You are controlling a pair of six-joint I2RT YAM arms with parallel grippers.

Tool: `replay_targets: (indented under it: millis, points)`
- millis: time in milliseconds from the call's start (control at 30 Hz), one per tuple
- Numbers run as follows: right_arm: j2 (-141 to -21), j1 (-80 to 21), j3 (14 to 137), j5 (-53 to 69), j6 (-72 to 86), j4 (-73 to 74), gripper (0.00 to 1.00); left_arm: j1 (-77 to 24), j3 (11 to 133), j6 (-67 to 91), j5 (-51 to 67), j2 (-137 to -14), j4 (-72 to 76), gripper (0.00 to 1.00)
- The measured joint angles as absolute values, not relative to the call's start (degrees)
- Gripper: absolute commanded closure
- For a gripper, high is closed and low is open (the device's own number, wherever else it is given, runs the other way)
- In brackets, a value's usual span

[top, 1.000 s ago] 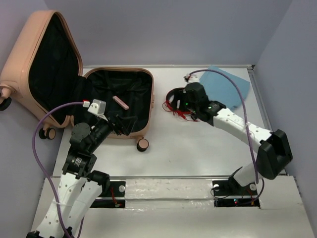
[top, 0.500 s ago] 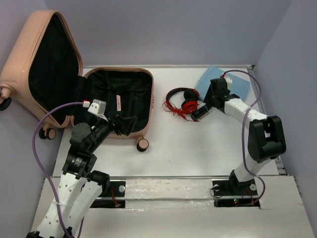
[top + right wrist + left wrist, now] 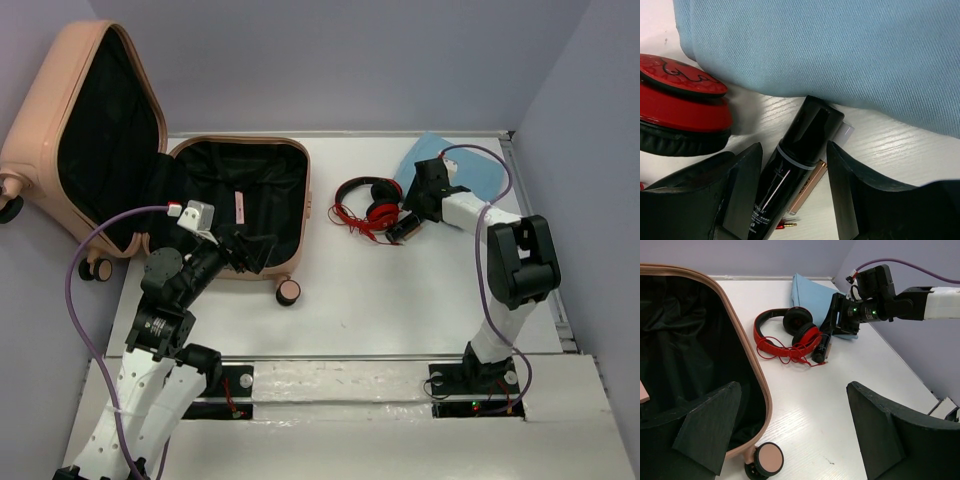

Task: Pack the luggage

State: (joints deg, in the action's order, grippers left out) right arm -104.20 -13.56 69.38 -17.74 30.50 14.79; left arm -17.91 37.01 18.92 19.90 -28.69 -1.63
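We are finding the luggage [image 3: 40, 120] lying open at the left of the table [image 3: 400, 300]. Its lid is leaning up against the left wall, and its lower half is resting flat with the black lining showing. A small pink item [image 3: 238, 207] is lying inside the lower half.

The left gripper [image 3: 252, 252] is hovering over the near rim of the lower half, beside a wheel. Its jaws are standing wide apart and holding nothing.

The right gripper [image 3: 792, 150] is sitting low at the far right of the table, with its jaws parted to either side of a black tube [image 3: 810, 125]. We are seeing a gap between the tube and the right finger, so we are recording no grip. Whether the left finger is touching the tube we cannot tell.

The tube is lying between red headphones [image 3: 380, 212] and a folded blue cloth [image 3: 840, 50], its far end reaching the cloth's edge. A thin peach stick [image 3: 807, 192] is lying right alongside the tube.
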Motion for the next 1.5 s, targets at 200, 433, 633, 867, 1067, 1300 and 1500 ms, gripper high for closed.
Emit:
replay_targets:
  millis: [200,433,633,867,1067,1300,1500]
  points:
    - [-104.36,-13.56,69.28,-17.80,31.14,14.98,0.41,-17.93,37.01,18.94,20.12,-28.69,-1.63,0.01]
    - [-106.61,-13.56,69.25,-17.72,31.77,14.98,0.41,-17.93,37.01,18.94,20.16,-28.71,-1.63,0.01]
    - [-108.14,-13.56,69.25,-16.84,32.64,14.85,0.49,-17.93,37.01,18.94,20.27,-28.71,-1.63,0.01]
    - [-108.16,-13.56,69.25,-16.64,33.54,14.83,0.67,-18.00,37.01,18.94,20.34,-28.71,-1.63,0.01]
    - [-105.23,-13.56,66.52,-16.60,34.92,14.48,0.75,-18.00,37.01,18.94,20.34,-28.71,-1.63,0.01]
    - [-88.79,-13.56,59.66,-16.34,34.74,13.39,0.77,-18.00,37.01,18.96,20.34,-28.67,-1.63,0.01]
    - [-79.07,-17.12,57.25,-12.21,34.35,11.18,0.77,-18.00,37.01,18.96,20.38,-28.62,-1.63,0.01]
